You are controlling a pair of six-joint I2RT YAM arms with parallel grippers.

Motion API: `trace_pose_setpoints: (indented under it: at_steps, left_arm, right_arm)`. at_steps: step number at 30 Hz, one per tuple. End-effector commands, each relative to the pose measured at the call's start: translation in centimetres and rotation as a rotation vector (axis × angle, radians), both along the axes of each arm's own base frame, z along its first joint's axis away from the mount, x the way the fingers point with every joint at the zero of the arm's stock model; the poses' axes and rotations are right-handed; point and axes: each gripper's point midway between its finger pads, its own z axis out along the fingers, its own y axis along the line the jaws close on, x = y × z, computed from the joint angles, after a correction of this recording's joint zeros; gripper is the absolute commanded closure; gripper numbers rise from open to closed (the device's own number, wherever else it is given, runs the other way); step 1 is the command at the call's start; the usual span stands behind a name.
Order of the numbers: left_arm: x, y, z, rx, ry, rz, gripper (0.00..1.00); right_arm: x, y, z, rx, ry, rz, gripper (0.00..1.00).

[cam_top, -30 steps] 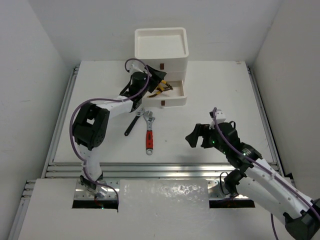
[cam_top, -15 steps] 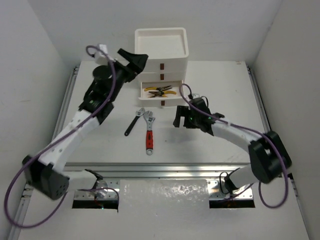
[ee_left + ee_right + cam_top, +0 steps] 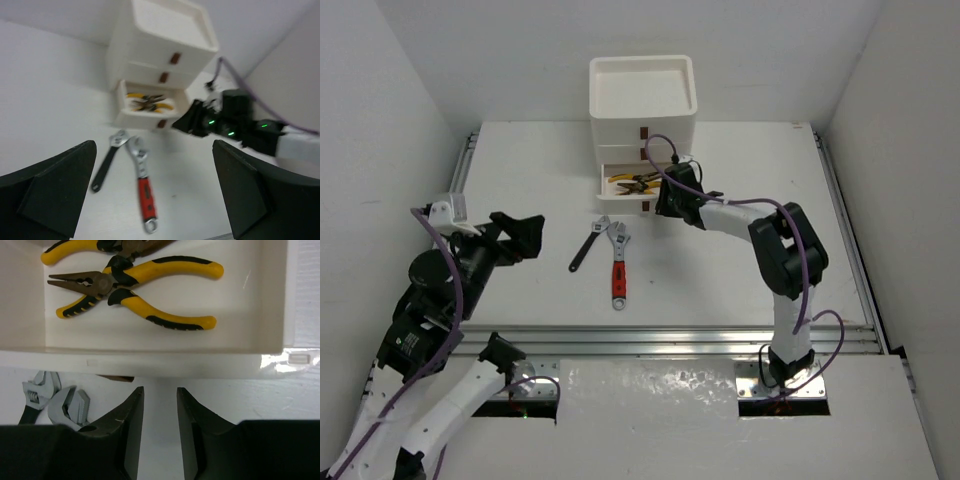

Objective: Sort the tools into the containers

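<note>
The white containers unit [image 3: 642,110] stands at the back, its bottom drawer [image 3: 645,207] pulled out. Two yellow-handled pliers [image 3: 135,290] lie inside it. On the table in front lie a black-handled wrench [image 3: 585,245] and a red-handled wrench [image 3: 618,268]. My right gripper [image 3: 160,392] sits low at the drawer's front wall [image 3: 150,364], jaws a narrow gap apart with nothing between them. The drawer's dark handle [image 3: 116,378] is just left of its left fingertip. My left gripper [image 3: 153,145] hovers wide open, high at the near left, looking down on both wrenches.
The unit's top tray [image 3: 642,87] is bare, and two upper drawers [image 3: 170,67] are shut. Grey walls close in on both sides of the table [image 3: 740,270]. The right arm [image 3: 775,240] arches over the table's right half.
My left gripper let go of the pliers in the drawer, opened wide and pulled back to the near left. The right arm reached down to the drawer front, its jaws narrowing.
</note>
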Motion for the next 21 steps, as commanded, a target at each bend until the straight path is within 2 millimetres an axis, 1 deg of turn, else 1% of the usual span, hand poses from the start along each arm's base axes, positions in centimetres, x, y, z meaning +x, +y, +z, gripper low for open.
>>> trace_pose_setpoints:
  at_steps: [1, 2, 3, 4, 5, 6, 7, 8, 11, 12, 14, 17, 19, 21]
  left_arm:
    - [-1.1, 4.4, -4.6, 0.164, 0.114, 0.18, 0.0]
    - [-1.4, 4.4, -4.7, 0.172, 0.109, 0.165, 0.0]
    - [-2.0, 4.9, -3.9, 0.153, 0.055, 0.179, 0.0]
    - [-2.3, 5.2, -3.7, 0.137, 0.031, 0.195, 0.0]
    - [-2.7, 6.0, -3.6, 0.11, -0.009, 0.228, 0.0]
    - [-2.8, 6.2, -3.6, 0.096, -0.029, 0.24, 0.0]
    - [-2.6, 6.5, -4.5, 0.088, -0.038, 0.265, 0.0]
    - [-3.1, 6.9, -4.3, 0.058, -0.07, 0.275, 0.0]
    - [-3.9, 7.1, -4.0, 0.03, -0.105, 0.271, 0.0]
    - [-3.9, 7.2, -4.0, 0.019, -0.11, 0.276, 0.0]
    - [-3.8, 7.1, -4.1, 0.021, -0.11, 0.274, 0.0]
    - [-3.6, 7.0, -4.2, 0.025, -0.104, 0.271, 0.0]
    - [-3.5, 7.0, -4.4, 0.029, -0.097, 0.272, 0.0]
    - [-3.5, 7.0, -4.4, 0.028, -0.097, 0.272, 0.0]
  right_arm:
    - [2.4, 1.8, 1.8, 0.075, -0.077, 0.003, 0.67]
    - [2.7, 1.9, 1.6, 0.086, -0.08, -0.001, 0.68]
    - [2.8, 2.2, 1.5, 0.111, -0.08, -0.01, 0.68]
    - [2.8, 2.3, 1.1, 0.123, -0.077, -0.015, 0.7]
    - [3.2, 2.7, 1.2, 0.15, -0.091, -0.028, 0.7]
    - [3.3, 2.9, 1.2, 0.156, -0.099, -0.031, 0.7]
    - [3.6, 2.9, 1.1, 0.156, -0.106, -0.042, 0.71]
    - [4.0, 2.8, 1.4, 0.15, -0.126, -0.059, 0.73]
    - [5.1, 3.0, 1.6, 0.15, -0.162, -0.067, 0.73]
    - [5.7, 3.3, 2.2, 0.154, -0.18, -0.074, 0.73]
    - [6.6, 3.7, 2.1, 0.159, -0.193, -0.076, 0.73]
    - [7.3, 4.2, 1.3, 0.167, -0.185, -0.076, 0.73]
    - [7.5, 4.9, 1.7, 0.205, -0.201, -0.063, 0.73]
    - [8.0, 5.0, 2.0, 0.212, -0.221, -0.069, 0.73]
